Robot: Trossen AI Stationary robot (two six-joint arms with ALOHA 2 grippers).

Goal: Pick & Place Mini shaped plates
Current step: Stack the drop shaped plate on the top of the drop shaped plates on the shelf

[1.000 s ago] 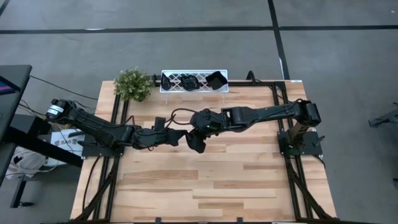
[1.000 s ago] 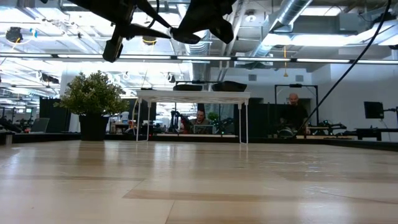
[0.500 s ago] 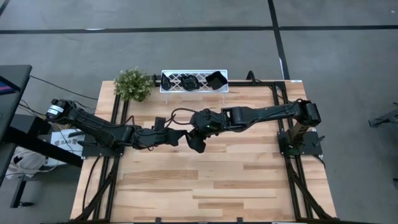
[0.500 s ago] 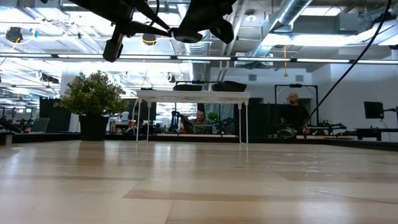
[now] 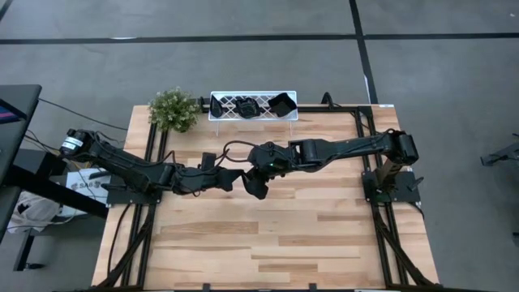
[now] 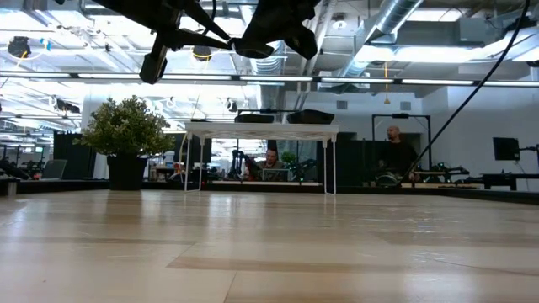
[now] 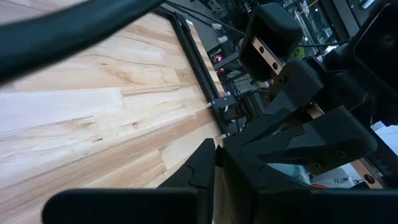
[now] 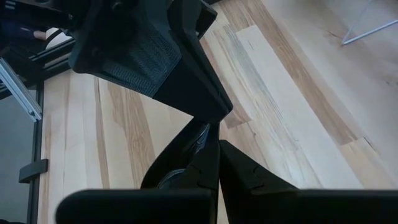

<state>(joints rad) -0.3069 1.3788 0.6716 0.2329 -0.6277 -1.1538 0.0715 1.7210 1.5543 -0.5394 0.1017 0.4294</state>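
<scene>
Right gripper (image 5: 256,187) was up in the air over the middle of the table (image 5: 284,243), fingers pinched shut on one mini shaped plate (image 6: 253,49): a small, glossy black dish with a rounded underside, seen from below in the low view. Left gripper (image 5: 241,180) came in from the opposite side and met it tip to tip at that same dish; whether the left one had any hold on it could not be told. Both arms were stretched level, two of them, dark and jointed, with the left gripper's casing showing a fine mesh texture in the right wrist view.

Further out, at the far edge of the table, one white lattice tray (image 5: 229,116) stood on thin legs, with three dark dishes on it: one (image 5: 219,105) at its left end, one (image 5: 247,105) in the middle, one squarish (image 5: 282,104) at its right end. Just beside the tray sat one small green potted plant (image 5: 173,109), bushy and leafy. The table was pale wooden planks in mixed tones. A printed label lay off the table's left side, too small to read. Two people (image 6: 396,150) sat in the room behind.
</scene>
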